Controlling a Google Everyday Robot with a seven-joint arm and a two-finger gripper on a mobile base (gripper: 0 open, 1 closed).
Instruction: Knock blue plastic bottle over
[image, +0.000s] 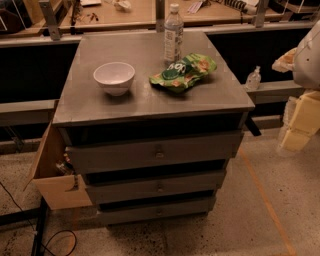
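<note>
The blue plastic bottle (173, 35) is tall, slim and clear, with a white cap and a pale label. It stands upright at the back of the grey cabinet top (100, 107), right of centre. My gripper (296, 124) is at the right edge of the view, pale and yellowish. It hangs beside the cabinet, above the level of its top and well apart from the bottle.
A white bowl (114, 77) sits on the cabinet top, left of centre. A green chip bag (183, 72) lies just in front of the bottle. A small clear bottle (253, 78) stands on a ledge to the right. A cardboard box (52, 172) leans at the cabinet's left side.
</note>
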